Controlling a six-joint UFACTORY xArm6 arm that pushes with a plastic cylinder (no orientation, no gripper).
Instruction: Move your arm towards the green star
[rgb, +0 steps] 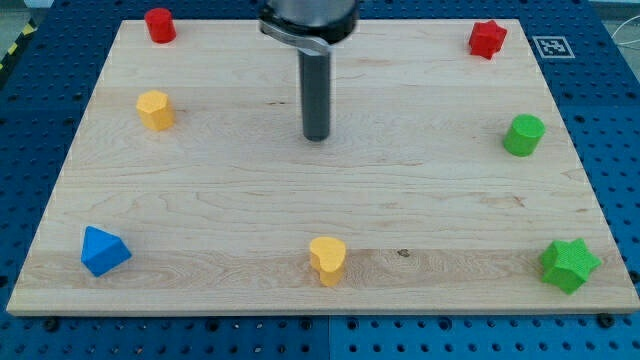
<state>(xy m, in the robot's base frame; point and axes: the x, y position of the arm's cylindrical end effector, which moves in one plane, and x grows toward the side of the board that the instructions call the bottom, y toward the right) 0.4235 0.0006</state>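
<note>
Pale wooden tabletop (200, 200) lies on a blue perforated base (30, 120). A straight dark rod comes down from the arm housing at the view's top centre; my tip (316, 138) sits on bare wood in the upper middle of the board, touching no block. There are no jaws on this arm, only the rod, so nothing is apart, together or clamped.

Block positions, read as a clock face centred on the tip:
- Green star-shaped block (569, 265): about 4 o'clock, well apart, in the corner at the view's bottom right, close to the board's edge.
- Green cylinder block (523, 134): 3 o'clock, near the view's right edge, well apart from the tip and directly above the green star in the view.
- Red star-like block (487, 39): about 2 o'clock, top right corner.
- Red cylinder block (160, 25): about 10 o'clock, top left corner.
- Yellow block with faceted sides (155, 110): 9 o'clock, slightly high, left part of the board.
- Blue wedge-like block (103, 251): about 8 o'clock, bottom left corner.
- Yellow heart-like block (327, 261): 6 o'clock, near the bottom edge, almost straight below the tip.

All blocks stand apart from one another. A black-and-white marker tag (553, 46) sits on the base just off the top right corner.
</note>
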